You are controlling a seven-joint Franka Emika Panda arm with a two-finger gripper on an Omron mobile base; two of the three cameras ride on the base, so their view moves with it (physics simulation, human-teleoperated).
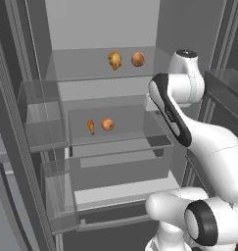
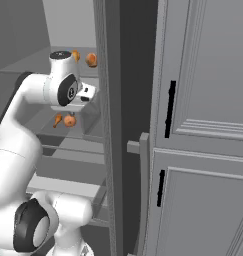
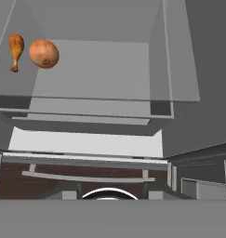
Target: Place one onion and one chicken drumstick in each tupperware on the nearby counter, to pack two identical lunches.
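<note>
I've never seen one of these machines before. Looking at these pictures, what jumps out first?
The big white robot arm reaching up into an open fridge catches the eye first. Next come the only warm colours: on the upper glass shelf a lumpy golden chicken drumstick beside a round onion, and on the shelf below a slimmer orange drumstick next to a second onion.

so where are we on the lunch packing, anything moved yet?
Nothing packed yet. The lumpy golden-yellow drumstick and a round orange-brown onion sit on the upper glass fridge shelf; the slim orange drumstick and second onion on the lower one. Nothing looks in hand. All four picks remain.
</note>
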